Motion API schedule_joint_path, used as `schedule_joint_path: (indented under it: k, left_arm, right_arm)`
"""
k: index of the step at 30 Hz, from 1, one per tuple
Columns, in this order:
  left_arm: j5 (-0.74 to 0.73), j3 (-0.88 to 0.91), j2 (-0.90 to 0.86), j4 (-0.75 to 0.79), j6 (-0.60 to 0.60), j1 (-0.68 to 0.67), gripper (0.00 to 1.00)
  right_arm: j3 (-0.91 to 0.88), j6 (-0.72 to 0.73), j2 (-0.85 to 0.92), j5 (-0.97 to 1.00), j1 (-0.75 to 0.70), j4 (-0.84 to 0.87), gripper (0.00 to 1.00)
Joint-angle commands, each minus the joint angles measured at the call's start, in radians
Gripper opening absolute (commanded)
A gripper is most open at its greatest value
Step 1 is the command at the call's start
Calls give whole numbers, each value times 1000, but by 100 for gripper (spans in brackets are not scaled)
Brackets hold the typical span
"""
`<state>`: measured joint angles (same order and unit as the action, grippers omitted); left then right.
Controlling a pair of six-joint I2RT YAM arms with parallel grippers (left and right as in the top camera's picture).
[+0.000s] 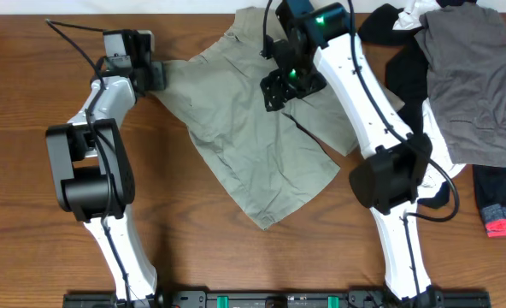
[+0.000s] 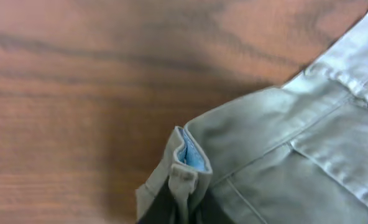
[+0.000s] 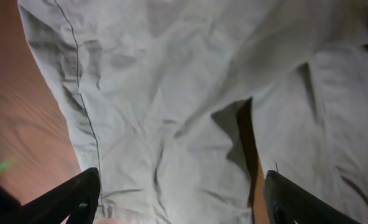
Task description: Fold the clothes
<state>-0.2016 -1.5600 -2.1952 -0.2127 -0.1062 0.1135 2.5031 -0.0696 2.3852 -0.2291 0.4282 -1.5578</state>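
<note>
The pale khaki-green shorts (image 1: 253,137) lie spread on the wooden table, centre of the overhead view. My left gripper (image 1: 156,75) is shut on the shorts' left corner; in the left wrist view the pinched cloth edge (image 2: 187,180) bunches between the dark fingers, with a blue tag showing. My right gripper (image 1: 280,90) is open and hovers over the upper middle of the shorts; its right wrist view shows the fabric (image 3: 184,93) below, between the two spread black fingers (image 3: 181,202).
A darker grey garment (image 1: 475,85) and a black garment (image 1: 407,68) are piled at the right. A dark item with a red band (image 1: 503,214) lies at the right edge. Bare wood (image 1: 31,257) lies left and front.
</note>
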Motion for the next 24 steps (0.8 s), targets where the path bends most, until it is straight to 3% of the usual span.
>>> schedule_joint_path:
  k: [1,14,18,24]
  left_arm:
    - [48,-1,31,-83,106,26,6]
    - [70,-2,251,-756,477,194,6]
    - [49,-2,253,-881,471,187,6]
    - [49,-2,253,-884,448,142,6]
  right_arm:
    - [8,59,-44,40,-18,-6,82]
    - [-76,168,-44,100,-110,58,82]
    - [-192,249,-44,137,-138,135,79]
    - [-359,293,-44,142,-188,362,80]
